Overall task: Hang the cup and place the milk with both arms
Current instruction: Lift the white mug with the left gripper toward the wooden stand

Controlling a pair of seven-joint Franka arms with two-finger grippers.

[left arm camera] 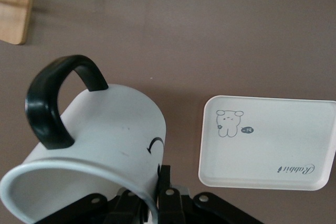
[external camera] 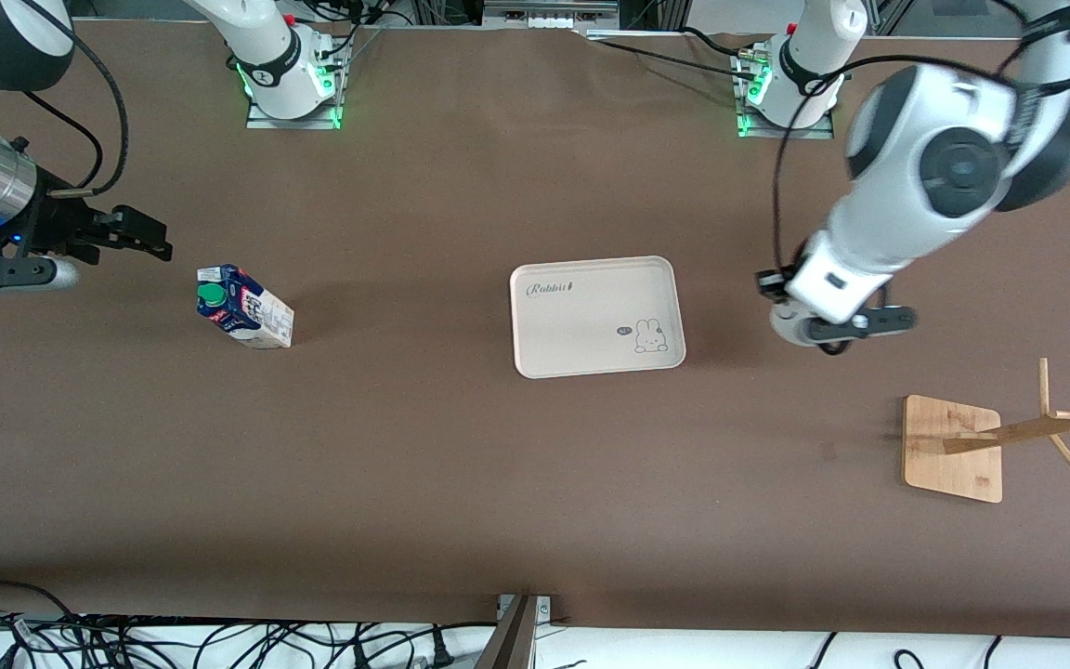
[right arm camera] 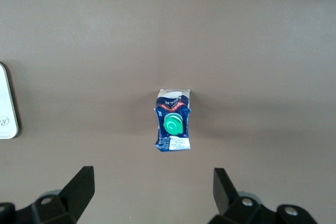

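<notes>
The white cup (left arm camera: 100, 129) with its black handle (left arm camera: 55, 98) lies tilted in my left gripper (left arm camera: 160, 184), which is shut on the cup's wall at the rim. In the front view my left gripper (external camera: 837, 325) hangs over the table between the tray (external camera: 535, 358) and the wooden rack (external camera: 953, 446); the hand hides most of the cup there. The milk (external camera: 244, 317) stands upright toward the right arm's end of the table. It also shows in the right wrist view (right arm camera: 173, 124). My right gripper (external camera: 140, 237) is open and empty beside the milk, jaws wide apart (right arm camera: 152, 177).
The cream tray with a rabbit drawing sits mid-table and also shows in the left wrist view (left arm camera: 262, 171). The rack has a square bamboo base (left arm camera: 16, 3) and slanted pegs (external camera: 1055, 427). Cables lie along the table's near edge.
</notes>
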